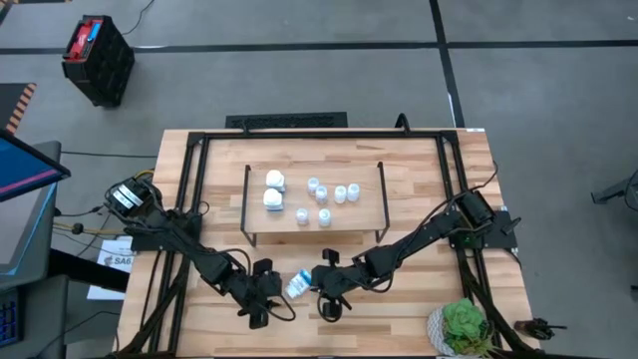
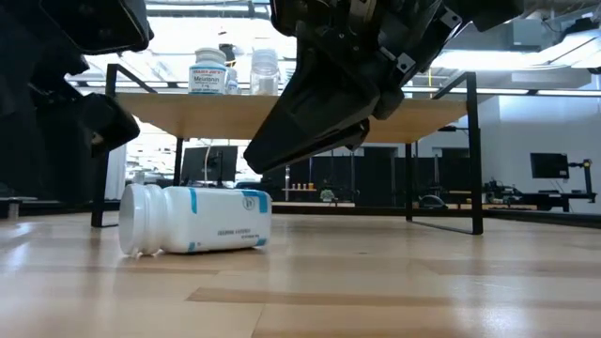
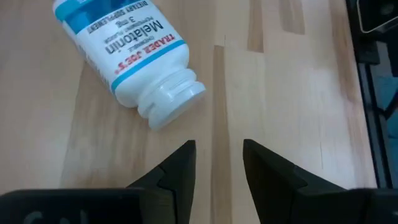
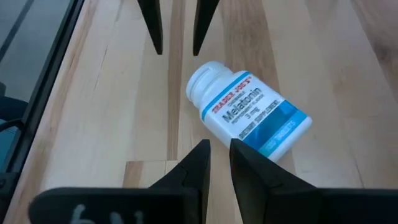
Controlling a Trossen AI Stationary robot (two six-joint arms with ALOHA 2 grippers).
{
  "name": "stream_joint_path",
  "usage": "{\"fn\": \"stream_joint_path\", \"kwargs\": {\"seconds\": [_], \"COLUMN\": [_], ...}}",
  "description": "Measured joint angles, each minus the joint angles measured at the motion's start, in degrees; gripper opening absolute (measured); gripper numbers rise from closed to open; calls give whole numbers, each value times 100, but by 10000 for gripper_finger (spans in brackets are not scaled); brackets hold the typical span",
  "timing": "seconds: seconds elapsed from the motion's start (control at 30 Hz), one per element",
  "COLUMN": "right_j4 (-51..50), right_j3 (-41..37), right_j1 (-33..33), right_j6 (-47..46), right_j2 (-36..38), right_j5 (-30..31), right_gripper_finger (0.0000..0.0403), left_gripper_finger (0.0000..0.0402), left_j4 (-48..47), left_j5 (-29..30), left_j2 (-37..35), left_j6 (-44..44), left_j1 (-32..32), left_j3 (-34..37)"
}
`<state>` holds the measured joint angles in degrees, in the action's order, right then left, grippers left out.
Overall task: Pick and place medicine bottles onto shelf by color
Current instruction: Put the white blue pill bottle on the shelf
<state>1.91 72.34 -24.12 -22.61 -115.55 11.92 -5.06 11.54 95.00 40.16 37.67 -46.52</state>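
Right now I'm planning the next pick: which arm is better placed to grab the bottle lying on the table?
Probably either, slightly the right. The bottle lies on its side between both hands. The right hand sits closer to it than the left hand, both empty, fingers slightly apart.

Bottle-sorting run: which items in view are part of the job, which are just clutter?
Job:
- white bottle with blue label, lying on its side on the table between the left gripper and right gripper
- shelf
- two white bottles and six smaller bottles on the shelf

Clutter:
- potted plant at the table's corner
- black crate on the floor
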Motion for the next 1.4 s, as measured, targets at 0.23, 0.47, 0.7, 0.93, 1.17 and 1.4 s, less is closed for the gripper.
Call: {"fn": "stream_joint_path", "kwargs": {"seconds": [0.23, 0.47, 0.7, 0.93, 1.17, 1.4], "right_j4": [-27, -288, -431, -467, -468, -490], "right_j3": [0, -7, -7, -7, -7, -7], "right_j1": [132, 291, 272, 235, 117, -37], "right_j6": [63, 34, 3, -148, -374, -437], "right_j2": [0, 0, 0, 0, 0, -2], "right_j5": [203, 187, -111, -371, -536, -618], "right_gripper_finger": [86, 86, 86, 86, 86, 86], "left_gripper_finger": [119, 119, 119, 119, 119, 119], "left_j4": [355, 515, 452, 426, 295, 248], "left_j5": [-300, -96, 238, 240, 372, 433], "left_j2": [86, 406, 415, 415, 415, 415], "left_j6": [-52, -57, -157, -229, -236, -234], "left_j1": [-35, -127, -223, -273, -280, -282], "left_j3": [-4, -26, -28, -28, -28, -28]}}
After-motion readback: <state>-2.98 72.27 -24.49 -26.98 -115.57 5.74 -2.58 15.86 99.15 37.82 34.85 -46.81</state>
